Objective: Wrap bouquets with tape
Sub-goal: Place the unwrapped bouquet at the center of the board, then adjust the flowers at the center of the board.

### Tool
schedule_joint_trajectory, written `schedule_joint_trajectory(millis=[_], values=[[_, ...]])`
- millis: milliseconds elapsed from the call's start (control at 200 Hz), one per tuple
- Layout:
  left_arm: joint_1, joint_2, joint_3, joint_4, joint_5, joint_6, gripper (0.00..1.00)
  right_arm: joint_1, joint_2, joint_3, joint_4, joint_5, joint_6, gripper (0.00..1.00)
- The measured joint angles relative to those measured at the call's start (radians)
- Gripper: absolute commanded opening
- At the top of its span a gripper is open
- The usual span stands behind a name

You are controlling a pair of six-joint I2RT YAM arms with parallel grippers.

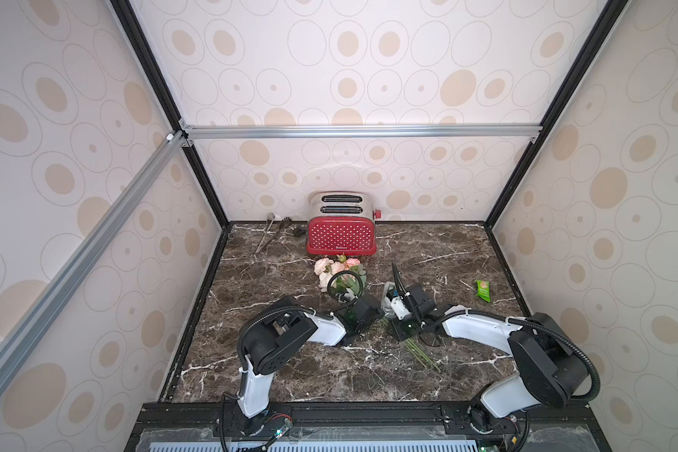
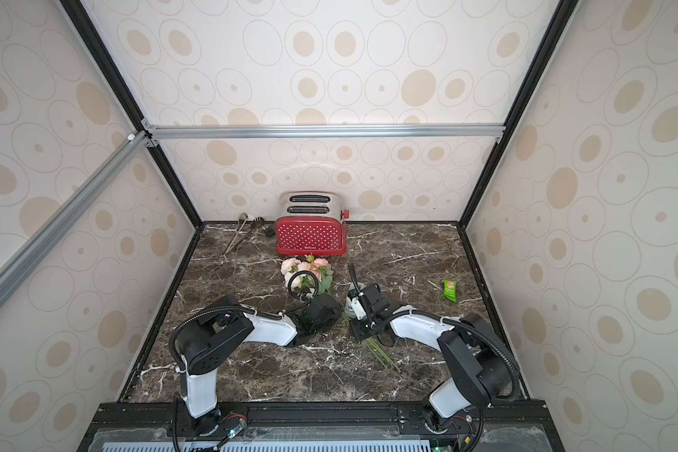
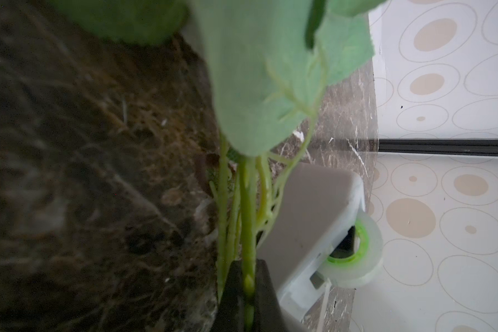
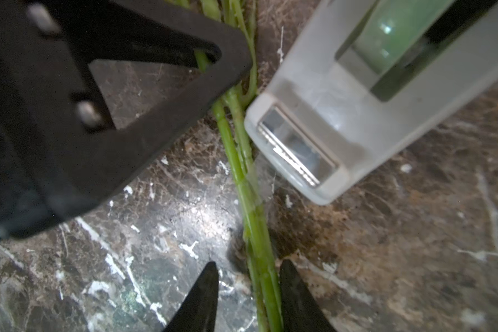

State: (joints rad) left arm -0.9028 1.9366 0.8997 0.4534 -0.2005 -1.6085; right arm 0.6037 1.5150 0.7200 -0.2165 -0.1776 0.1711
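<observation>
Here, bouquets (image 3: 247,201) pinched in left hand (image 3: 249,276) — tape (image 3: 314,215) beside

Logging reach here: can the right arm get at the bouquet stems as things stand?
Likely yes: the right fingers straddle the bouquet stems, nothing between; left fingers clamp them farther up, tape dispenser lies beside.

Both top views look steeply down from high over the near edge, far off — whole tabletop (image 1: 329,371). Wrist cameras sit very near; both share bouquet stems (image 3: 247,215) and tape dispenser (image 4: 357,115).
</observation>
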Motion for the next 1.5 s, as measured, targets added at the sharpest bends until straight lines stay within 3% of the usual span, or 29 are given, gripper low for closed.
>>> schedule_joint_trajectory(millis=[40,195,645,1001,1256,1496], values=[[0.0,0.0,0.003,-0.004,0.001,-0.003,0.24,0.002,0.0,0.0,0.0,0.0,-0.001,0.41],[0.004,-0.01,0.023,-0.03,0.013,-0.003,0.38,0.004,-0.006,0.0,0.002,0.011,-0.001,0.42],[0.036,-0.05,0.137,-0.358,0.044,0.036,0.38,0.004,-0.164,-0.014,0.032,0.06,0.061,0.44],[0.056,-0.068,0.18,-0.57,0.059,0.065,0.37,0.004,-0.185,-0.054,0.066,0.076,0.107,0.44],[0.079,-0.039,0.373,-0.742,0.08,0.127,0.38,0.004,-0.239,-0.096,0.097,0.097,0.131,0.44],[0.083,0.069,0.49,-0.859,0.128,0.166,0.42,0.003,-0.304,-0.127,0.112,0.132,0.136,0.45]])
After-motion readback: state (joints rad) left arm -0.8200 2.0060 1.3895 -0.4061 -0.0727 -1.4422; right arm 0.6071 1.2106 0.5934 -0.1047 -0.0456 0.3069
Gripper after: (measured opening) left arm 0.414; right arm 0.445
